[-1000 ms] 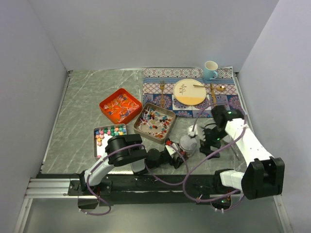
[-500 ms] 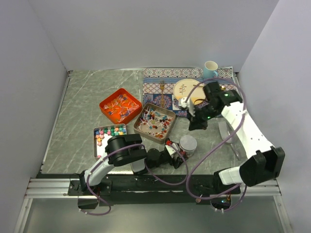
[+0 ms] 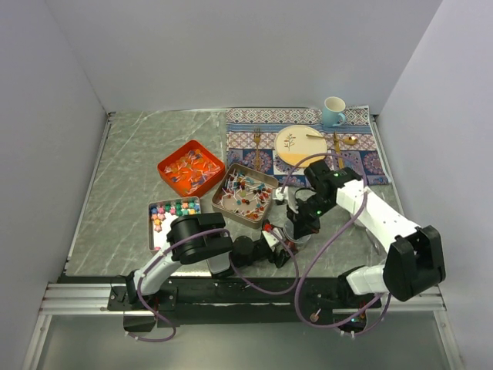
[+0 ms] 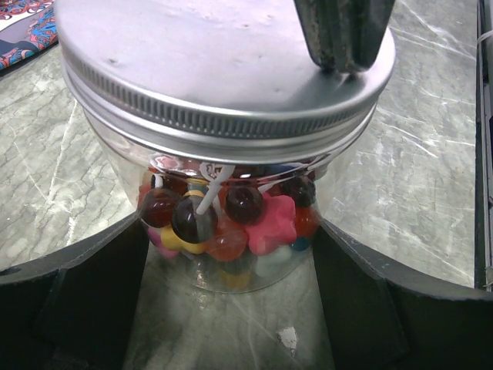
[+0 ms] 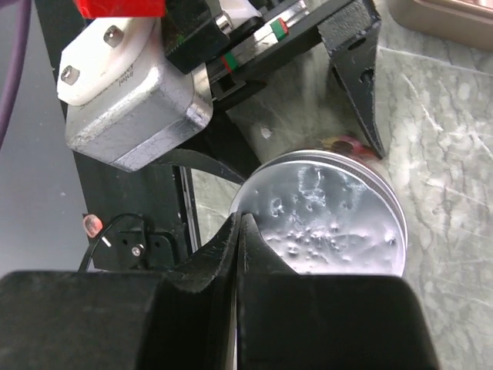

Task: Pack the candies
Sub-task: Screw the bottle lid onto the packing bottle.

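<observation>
Left pincer [image 4: 231, 258]: clasping the glass jar [image 4: 231, 166] of candies [image 4: 266, 227] by its sides.
Right pincer [image 5: 237, 231]: closed, tips on the lid [image 4: 192, 69].

Left arm [image 3: 166, 266]: white link shell, bulky black joint housings [image 3: 199, 235], rounded.
Right arm [image 3: 381, 220]: same scheme, white links between black joints; small green light [image 3: 312, 203] near the wrist.
Purple cables [image 3: 323, 245] looped loosely along both arms.
Left fingers [image 4: 73, 301]: matte black, broad, curved inner faces.
Right fingers [image 5: 204, 258]: black, tapering to thin edges.
Left wrist block [image 5: 135, 116], seen from the right wrist camera: brushed silver, rounded corners. White cap [image 5: 96, 54] on top with 2 screws, red part [image 5: 119, 6] above it. Green and red marks [image 5: 250, 46] on a black bar alongside.
</observation>
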Robot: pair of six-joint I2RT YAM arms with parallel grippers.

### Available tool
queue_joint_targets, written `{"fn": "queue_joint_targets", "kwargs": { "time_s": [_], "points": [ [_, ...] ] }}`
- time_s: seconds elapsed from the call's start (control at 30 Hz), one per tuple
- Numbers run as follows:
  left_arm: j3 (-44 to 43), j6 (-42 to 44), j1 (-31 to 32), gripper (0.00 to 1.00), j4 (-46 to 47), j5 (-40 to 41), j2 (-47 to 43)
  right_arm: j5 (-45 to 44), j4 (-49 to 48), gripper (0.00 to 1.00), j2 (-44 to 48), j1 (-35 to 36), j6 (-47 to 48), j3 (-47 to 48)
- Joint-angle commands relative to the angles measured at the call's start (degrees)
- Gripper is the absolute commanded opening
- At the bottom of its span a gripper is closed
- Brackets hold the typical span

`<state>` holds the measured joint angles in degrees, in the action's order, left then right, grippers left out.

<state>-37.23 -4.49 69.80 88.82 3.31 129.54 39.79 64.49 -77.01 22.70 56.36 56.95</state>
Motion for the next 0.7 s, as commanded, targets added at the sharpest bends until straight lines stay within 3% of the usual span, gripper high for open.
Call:
{"fn": "queue_joint_targets", "kwargs": {
  "time_s": [0.0,0.07,0.13,0.17,0.27,0.33,0.37,0.53,0.67],
  "points": [
    [3.22,-5.97,0.34,0.01,-0.66,-0.24,5.99,-4.64,-1.65,0.0,2.73,-4.56,-0.37,1.65],
    [3.13,-5.88,0.69,0.01,-0.84,-0.15,5.99,-2.19,-1.73,0.0,6.08,-9.83,-1.33,4.38],
    [3.13,-6.05,0.78,0.01,-1.01,-0.5,6.08,-0.25,3.58,0.52,6.44,-16.44,5.37,10.09],
    [3.04,-6.14,0.69,0.01,-1.01,-0.59,6.17,-0.33,6.41,0.7,5.83,-16.98,8.73,12.11],
    [2.96,-6.49,0.78,0.01,-0.84,-1.11,6.43,-1.47,14.78,0.8,3.37,-17.07,18.42,18.19],
    [2.87,-6.5,0.78,0.01,-1.01,-0.94,6.43,-1.47,16.89,0.96,3.79,-16.72,26.29,18.12],
    [2.78,-6.41,0.78,0.01,-1.01,-0.85,6.43,-1.99,16.2,1.0,4.41,-16.46,28.52,17.07],
    [2.87,-6.32,0.78,0.01,-0.93,-0.41,6.34,-5.78,13.11,1.0,9.15,-12.95,45.45,7.13],
    [2.87,-6.41,0.69,0.01,-0.93,-0.24,6.43,-5.95,13.13,1.0,8.02,-9.52,51.23,5.02]
  ]
}}
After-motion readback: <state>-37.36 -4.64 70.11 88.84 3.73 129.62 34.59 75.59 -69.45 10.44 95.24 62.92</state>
